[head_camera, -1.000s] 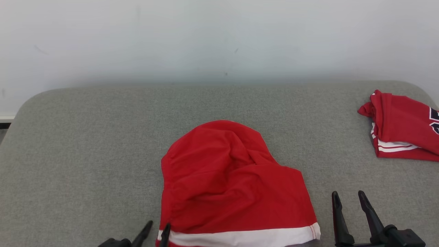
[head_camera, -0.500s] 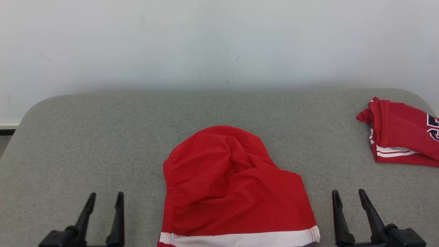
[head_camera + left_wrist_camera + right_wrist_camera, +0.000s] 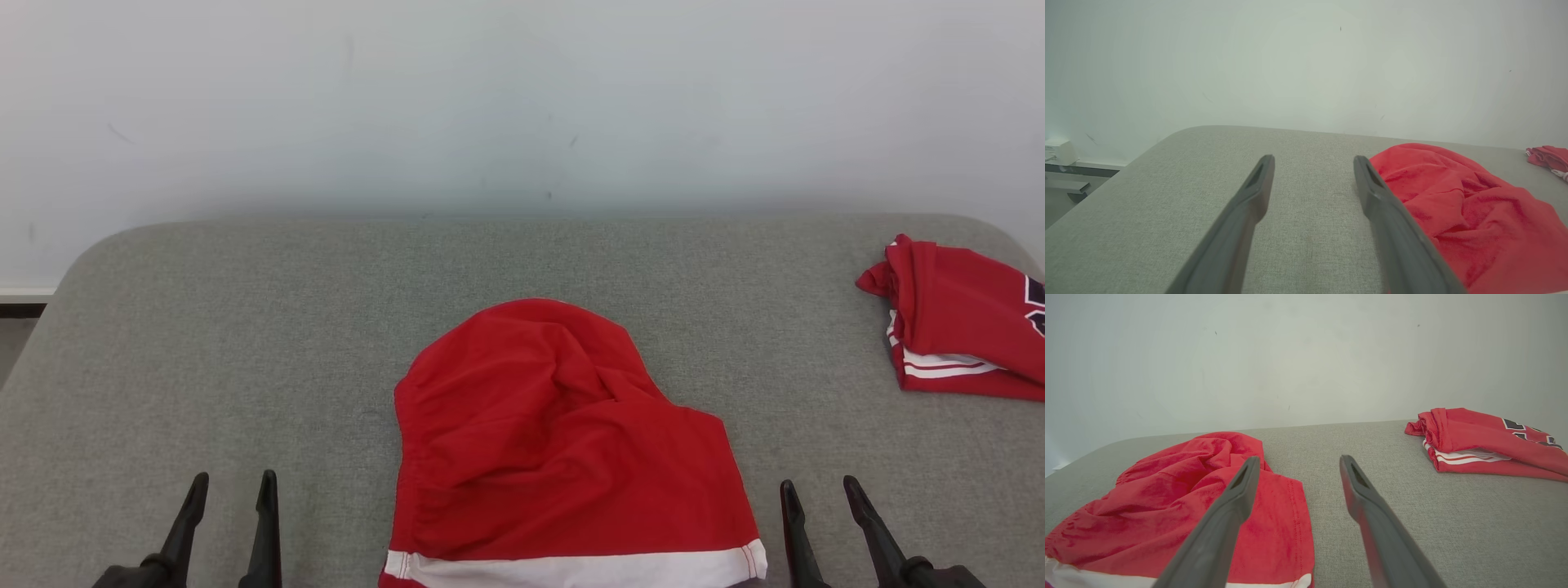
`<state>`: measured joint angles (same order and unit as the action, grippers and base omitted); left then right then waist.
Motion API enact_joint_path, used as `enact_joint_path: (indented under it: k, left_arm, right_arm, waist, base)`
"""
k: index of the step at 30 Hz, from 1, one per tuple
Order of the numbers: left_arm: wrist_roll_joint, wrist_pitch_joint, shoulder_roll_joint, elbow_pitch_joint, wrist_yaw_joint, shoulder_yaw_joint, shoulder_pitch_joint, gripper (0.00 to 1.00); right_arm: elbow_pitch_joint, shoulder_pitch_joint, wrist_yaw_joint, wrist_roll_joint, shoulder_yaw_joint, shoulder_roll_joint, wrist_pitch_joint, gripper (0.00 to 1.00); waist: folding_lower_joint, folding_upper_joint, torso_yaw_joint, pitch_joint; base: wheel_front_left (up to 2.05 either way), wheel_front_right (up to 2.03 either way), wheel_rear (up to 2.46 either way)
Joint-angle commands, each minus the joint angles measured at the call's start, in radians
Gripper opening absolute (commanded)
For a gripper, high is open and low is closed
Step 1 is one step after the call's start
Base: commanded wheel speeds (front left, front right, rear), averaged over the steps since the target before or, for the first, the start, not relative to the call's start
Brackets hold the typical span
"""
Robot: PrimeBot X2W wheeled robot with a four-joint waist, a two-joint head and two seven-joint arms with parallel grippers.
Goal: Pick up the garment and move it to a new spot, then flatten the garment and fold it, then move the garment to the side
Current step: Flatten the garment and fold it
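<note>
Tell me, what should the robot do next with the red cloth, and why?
Probably bring the open left claw and open right claw inward to the crumpled red garment with a white band; it lies wrinkled on the grey padded table, and neither claw touches it.

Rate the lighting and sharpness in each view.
Head view: soft even light, no glare, loose garment sharp with mild fold shadows. Left wrist view: wall dims toward the corners; close jaws look soft. Right wrist view: folded garment crisp, table weave clear.
</note>
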<state>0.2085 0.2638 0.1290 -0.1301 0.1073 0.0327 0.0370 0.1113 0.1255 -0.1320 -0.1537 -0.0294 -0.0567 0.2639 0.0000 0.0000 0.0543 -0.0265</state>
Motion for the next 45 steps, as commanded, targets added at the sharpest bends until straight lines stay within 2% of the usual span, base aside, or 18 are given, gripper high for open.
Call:
enact_joint_path:
  k: [1,12,16,21,29,44,45]
  left_arm:
    - [-0.015,0.0,-0.004,-0.002,0.005,0.0,0.014,1.0]
    - [-0.026,0.0,-0.012,-0.011,0.014,0.004,-0.002,1.0]
    - [-0.023,0.0,-0.01,-0.032,0.02,-0.021,-0.009,1.0]
    - [-0.014,0.0,-0.001,-0.082,0.021,-0.108,-0.016,1.0]
    - [0.036,0.0,0.052,-0.192,0.022,-0.318,-0.049,1.0]
    - [0.123,0.0,0.069,-0.333,0.022,-0.442,-0.137,1.0]
    - [0.131,0.0,0.067,-0.34,0.022,-0.451,-0.14,0.55]
  right_arm:
    - [0.003,0.009,0.002,0.011,-0.002,-0.003,0.0,1.0]
    - [0.023,0.005,0.002,0.025,0.0,0.0,0.0,1.0]
    - [0.046,0.004,0.002,0.024,0.006,-0.002,-0.016,1.0]
    - [0.096,0.003,0.002,0.011,0.001,-0.011,-0.041,1.0]
    - [0.209,-0.028,0.002,-0.003,-0.028,-0.011,-0.041,1.0]
    - [0.456,-0.174,0.002,-0.034,-0.148,-0.014,-0.011,1.0]
    - [0.473,-0.184,0.002,-0.039,-0.154,-0.016,-0.01,0.99]
  waist:
    - [0.0,0.0,0.001,0.001]
    - [0.0,0.0,0.005,0.009]
    - [0.0,0.0,0.003,0.015]
    - [0.0,0.0,-0.001,0.029]
    - [0.0,0.0,-0.012,0.067]
    - [0.0,0.0,-0.019,0.101]
    - [0.0,0.0,-0.019,0.1]
  base:
    - [0.0,0.0,0.0]
    - [0.0,0.0,0.0]
    - [0.0,0.0,0.0]
    - [0.0,0.0,0.0]
    - [0.0,0.0,0.0]
    - [0.0,0.0,0.0]
    - [0.0,0.0,0.0]
